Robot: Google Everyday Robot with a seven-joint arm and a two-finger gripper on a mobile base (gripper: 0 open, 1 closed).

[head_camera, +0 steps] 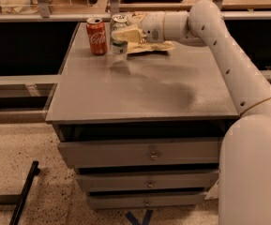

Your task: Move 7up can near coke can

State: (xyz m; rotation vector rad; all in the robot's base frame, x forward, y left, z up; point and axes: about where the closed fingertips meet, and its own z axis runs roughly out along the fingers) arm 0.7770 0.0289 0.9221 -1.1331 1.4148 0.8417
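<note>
The 7up can [118, 47] stands between the open fingers of the gripper [122, 35] at the far edge of the cabinet top [139, 90], just beside the coke can [96, 35], not touching it.

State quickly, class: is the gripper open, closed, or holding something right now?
Gripper: jaws open around the 7up can, releasing it just beside the coke can.
</note>
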